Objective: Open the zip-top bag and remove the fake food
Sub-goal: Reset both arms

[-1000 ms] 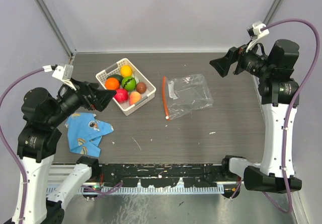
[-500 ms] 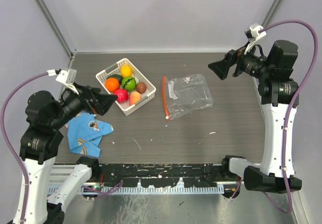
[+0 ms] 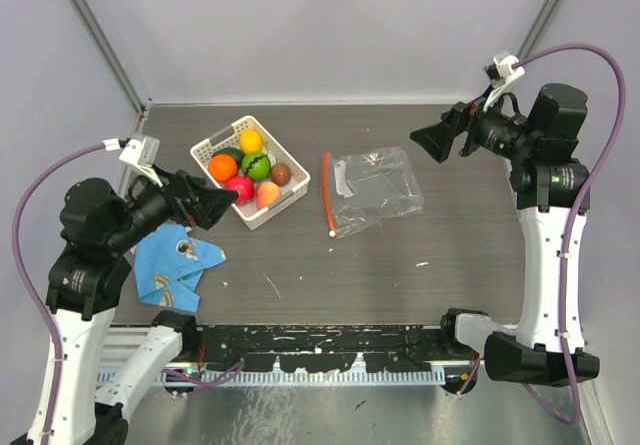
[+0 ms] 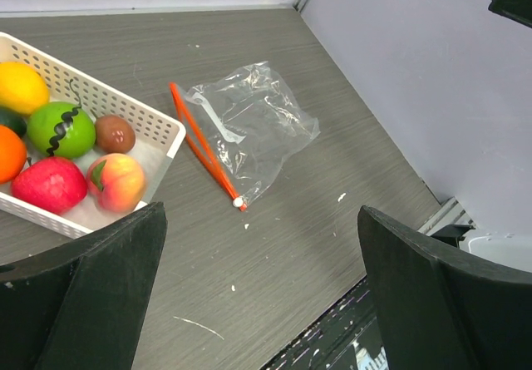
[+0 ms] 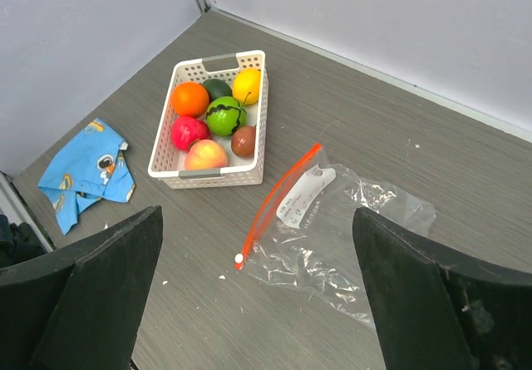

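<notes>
Moved: left arm (image 3: 100, 227) has shifted slightly right and down in the top view, and right arm (image 3: 530, 145) has edged left. Bag, basket and fruit are where they were.
Left jaws: fingers (image 4: 91, 295) spread wide with nothing between them, up off the surface (image 3: 400, 275) at the left of the top view, beside the basket's near-left corner.
Right jaws: fingers (image 5: 83, 303) spread wide and empty, high at the upper right, past the bag's far right corner.
Zip-top bag (image 3: 380, 190): lies flat at centre frame, looks empty. Red-orange zip strip (image 3: 327, 193) runs along its left edge, facing the basket.
Fake food (image 3: 252, 168): seven fruits, namely orange, yellow, green, dark green, red-pink, peach and brown. All sit in the white basket (image 3: 262, 217) at upper left of centre, near the bag but not touching it.
Blue printed cloth (image 3: 170, 265): crumpled at lower left, under the left arm.
</notes>
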`<control>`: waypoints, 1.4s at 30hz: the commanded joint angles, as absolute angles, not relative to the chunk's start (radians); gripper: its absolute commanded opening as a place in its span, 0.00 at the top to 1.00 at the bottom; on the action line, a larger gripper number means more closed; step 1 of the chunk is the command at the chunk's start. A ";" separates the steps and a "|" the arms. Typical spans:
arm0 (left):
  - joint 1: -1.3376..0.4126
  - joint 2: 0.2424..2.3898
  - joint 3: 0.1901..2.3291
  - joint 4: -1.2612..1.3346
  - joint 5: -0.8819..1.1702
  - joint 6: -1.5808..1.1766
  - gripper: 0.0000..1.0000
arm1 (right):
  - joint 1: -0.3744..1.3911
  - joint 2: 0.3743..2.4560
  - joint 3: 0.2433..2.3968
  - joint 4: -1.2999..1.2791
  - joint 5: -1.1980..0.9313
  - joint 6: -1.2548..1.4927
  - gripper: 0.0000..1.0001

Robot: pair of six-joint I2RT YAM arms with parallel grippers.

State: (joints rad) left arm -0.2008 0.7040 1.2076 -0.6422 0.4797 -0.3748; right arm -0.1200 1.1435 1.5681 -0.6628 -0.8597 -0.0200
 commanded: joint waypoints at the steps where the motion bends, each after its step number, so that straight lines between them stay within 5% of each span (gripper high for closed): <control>1: -0.196 0.692 1.233 -0.592 0.500 -0.371 0.02 | -0.124 1.127 1.570 -0.595 -0.889 0.015 0.00; 42: -0.196 0.673 1.195 -0.581 0.488 -0.359 0.02 | -0.124 1.112 1.554 -0.604 -0.838 -0.039 0.00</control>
State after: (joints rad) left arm -0.2005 0.6865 1.1957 -0.6361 0.4789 -0.3740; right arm -0.1200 1.1381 1.5555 -0.6502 -0.8501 -0.0277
